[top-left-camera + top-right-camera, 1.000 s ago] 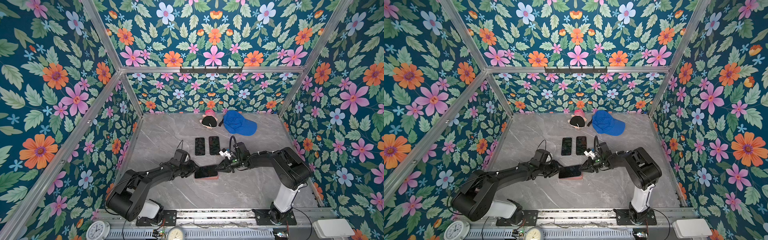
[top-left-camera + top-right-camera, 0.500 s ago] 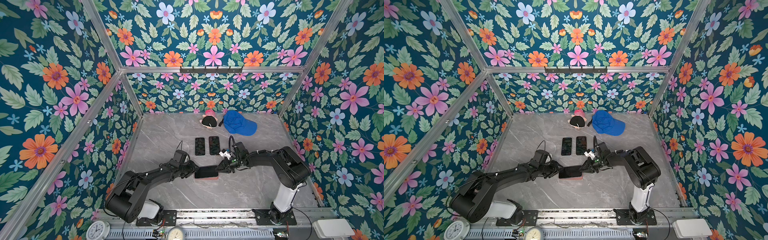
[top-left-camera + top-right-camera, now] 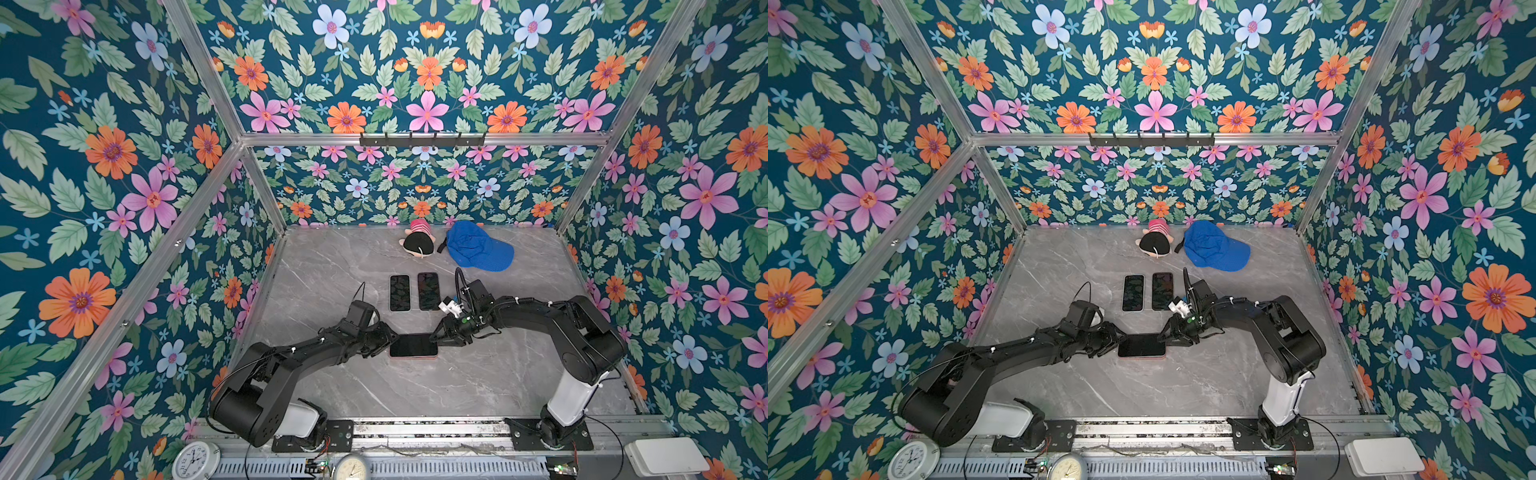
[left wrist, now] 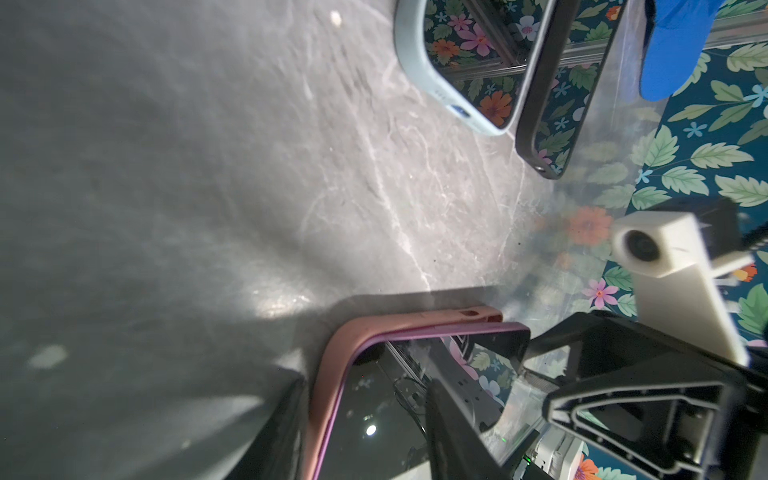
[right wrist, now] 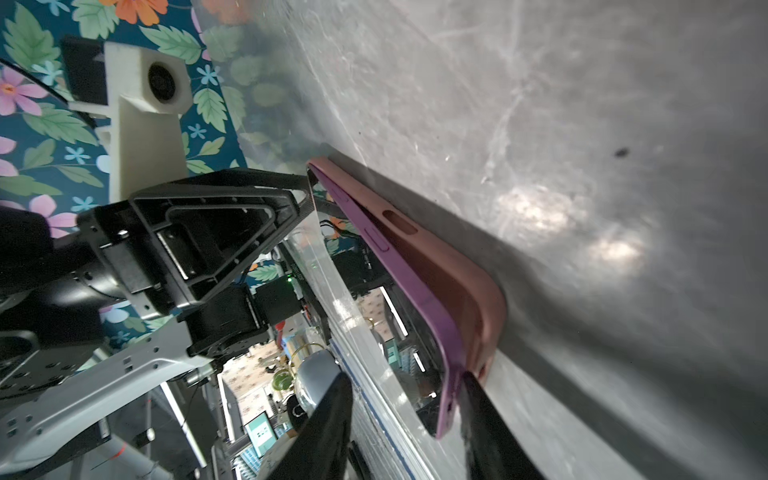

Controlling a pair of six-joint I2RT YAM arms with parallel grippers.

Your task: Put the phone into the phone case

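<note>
The phone (image 3: 413, 345) (image 3: 1141, 345), with a black screen and purple frame, lies face up on the pink phone case (image 3: 414, 357) (image 3: 1142, 357) at the table's front middle. My left gripper (image 3: 385, 340) (image 4: 361, 384) is open at their left end, one finger beside the case (image 4: 328, 365) and one over the screen (image 4: 374, 415). My right gripper (image 3: 438, 336) (image 5: 405, 378) is open at the right end. One of its fingers stands off the screen and the other is by the phone's tip. In the right wrist view the phone's purple edge (image 5: 415, 282) stands slightly proud of the case (image 5: 461, 274).
Two more cased phones (image 3: 400, 293) (image 3: 428, 291) lie side by side just behind the grippers. Against the back wall sit a blue cap (image 3: 478, 247) and a small plush toy (image 3: 417, 242). Flowered walls close in the left, right and back of the grey marble table (image 3: 415, 390).
My right gripper's jaws have opened at the phone's right end. The phone, the case and my left gripper have hardly moved.
</note>
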